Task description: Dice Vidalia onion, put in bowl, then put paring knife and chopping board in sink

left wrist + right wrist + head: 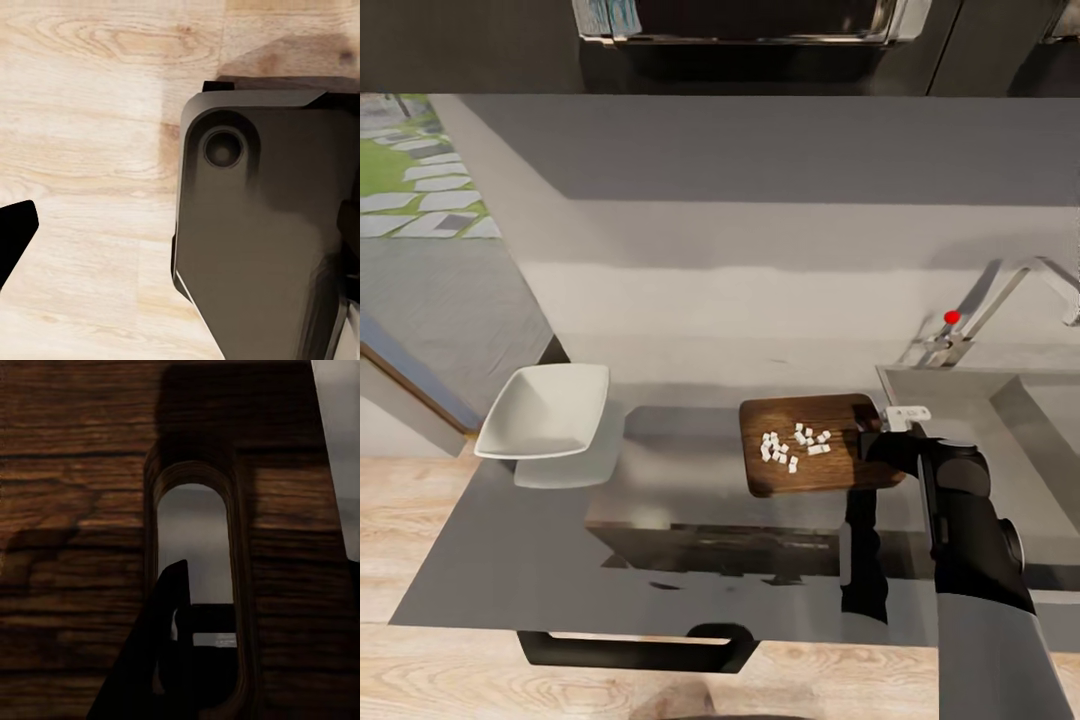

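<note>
The dark brown chopping board [815, 470] lies over the grey countertop [690, 480], just left of the sink [1000, 400]. Several small white pieces of diced onion [792, 447] sit in a loose cluster on it. My right gripper [875, 440] is shut on the board's right edge. In the right wrist view one dark finger [169, 622] crosses the board's [75, 510] handle slot. The white square bowl [545, 410] stands at the counter's left end. The paring knife's white handle shows at the sink's left edge. My left gripper hangs over the floor, with one dark fingertip [15, 232] showing and its fingers wide apart.
A chrome tap [1010, 290] with a red knob [952, 317] rises behind the sink. Glossy black upper cabinets [750, 30] hang above the back wall. A dark drawer handle [635, 650] sits under the counter's front edge. Pale wood floor [90, 112] and the robot's base [262, 240] are below.
</note>
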You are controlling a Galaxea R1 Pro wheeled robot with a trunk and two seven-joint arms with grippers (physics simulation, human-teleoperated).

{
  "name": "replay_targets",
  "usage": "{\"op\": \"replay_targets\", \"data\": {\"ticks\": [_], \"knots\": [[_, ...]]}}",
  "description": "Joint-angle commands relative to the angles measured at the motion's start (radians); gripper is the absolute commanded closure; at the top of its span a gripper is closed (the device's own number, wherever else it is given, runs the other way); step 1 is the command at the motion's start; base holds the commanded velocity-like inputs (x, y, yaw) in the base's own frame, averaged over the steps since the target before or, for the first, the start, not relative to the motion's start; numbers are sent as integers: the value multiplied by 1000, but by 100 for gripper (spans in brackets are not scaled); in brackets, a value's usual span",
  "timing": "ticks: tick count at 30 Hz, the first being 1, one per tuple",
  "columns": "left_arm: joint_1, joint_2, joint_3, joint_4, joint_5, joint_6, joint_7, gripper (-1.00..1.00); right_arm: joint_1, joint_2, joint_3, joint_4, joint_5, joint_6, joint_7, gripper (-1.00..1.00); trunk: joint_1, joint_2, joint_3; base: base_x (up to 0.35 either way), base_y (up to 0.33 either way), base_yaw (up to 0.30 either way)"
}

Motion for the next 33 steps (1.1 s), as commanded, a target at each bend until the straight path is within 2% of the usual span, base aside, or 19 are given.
{"op": "replay_targets", "data": {"ticks": [1,14,33], "knots": [[-2,-1,-9,4,9,-7,1,-100,-1,1,-2,7,9,11,8,100,1,-1,0,0,0,0],[-2,-1,-9,4,9,-7,1,-100,-1,-2,-4,7,9,11,10,100,1,-1,20,0,0,0],[-2,-1,-9,4,9,-7,1,-100,-1,1,-4,7,10,11,10,100,1,-1,27,0,0,0]]}}
